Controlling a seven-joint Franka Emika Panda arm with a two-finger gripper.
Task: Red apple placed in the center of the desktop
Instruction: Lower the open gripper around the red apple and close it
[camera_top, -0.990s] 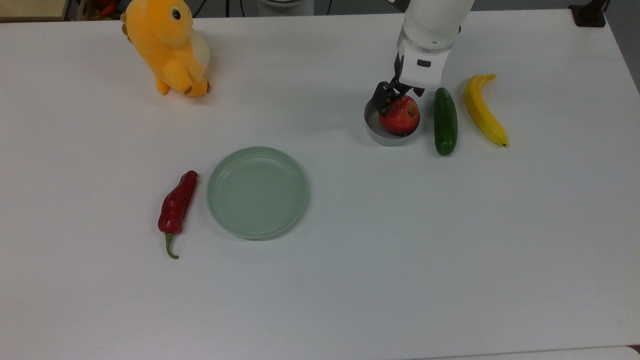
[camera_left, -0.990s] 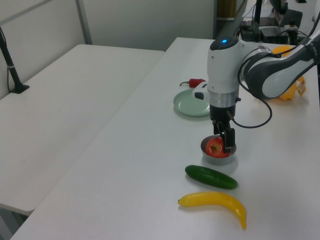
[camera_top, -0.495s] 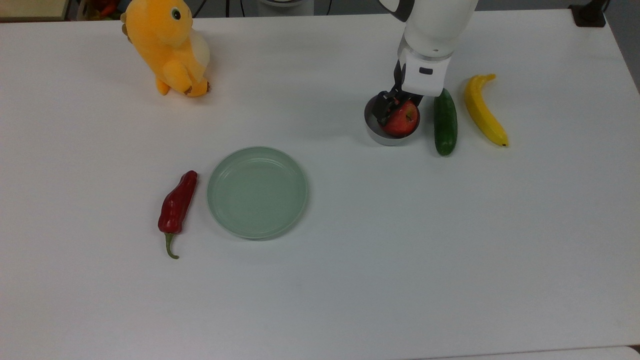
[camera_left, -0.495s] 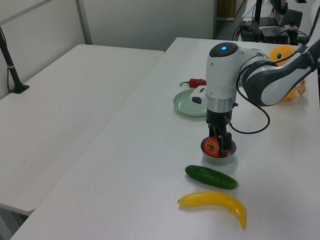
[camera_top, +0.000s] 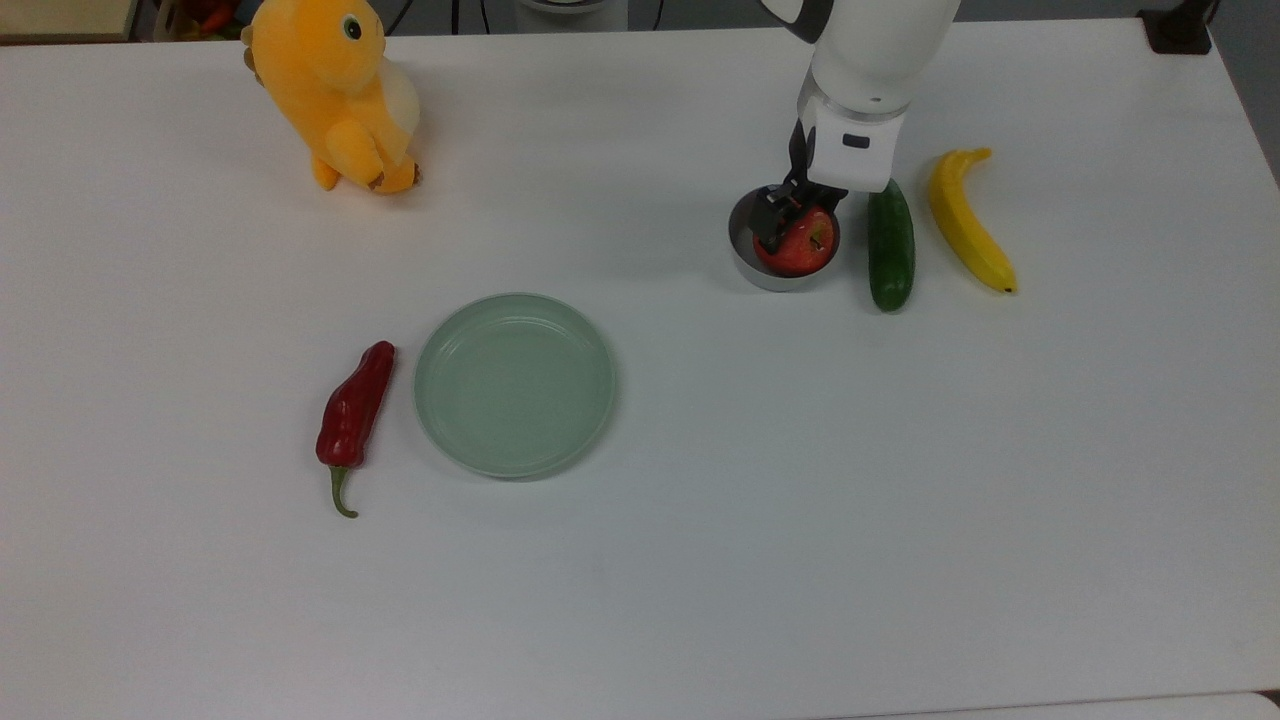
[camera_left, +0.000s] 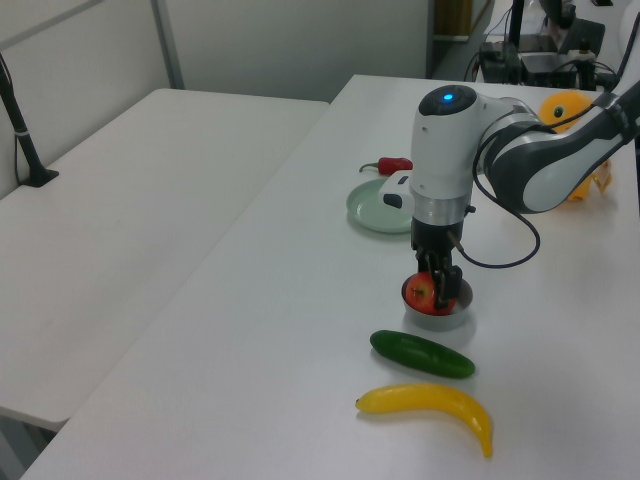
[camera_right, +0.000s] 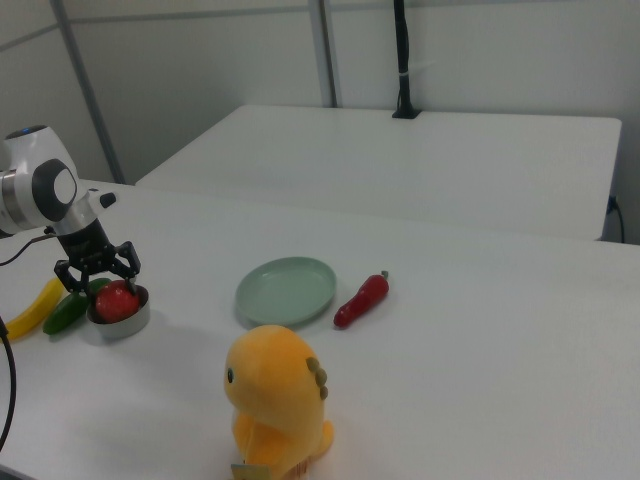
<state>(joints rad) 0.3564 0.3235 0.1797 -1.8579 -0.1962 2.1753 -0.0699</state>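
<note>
The red apple (camera_top: 803, 250) sits in a small round metal bowl (camera_top: 745, 262) at the top view's upper right of the white desktop (camera_top: 800, 480). My gripper (camera_top: 800, 218) points straight down over the bowl, closed on the apple, with its dark fingers (camera_top: 768, 215) straddling the apple's upper part. In the right view the apple (camera_right: 116, 300) lies below and between the fingers of the gripper (camera_right: 98, 272). In the left view the gripper (camera_left: 440, 283) reaches into the bowl (camera_left: 435, 318) around the apple (camera_left: 422, 293).
A green cucumber (camera_top: 890, 245) lies right beside the bowl, and a yellow banana (camera_top: 968, 225) just beyond it. A pale-green plate (camera_top: 515, 385) and a dark-red chili (camera_top: 355, 405) lie at the top view's centre left. An orange plush toy (camera_top: 335, 90) stands at the back left.
My gripper has closed its fingers on the apple. The apple has shifted slightly in the bowl.
</note>
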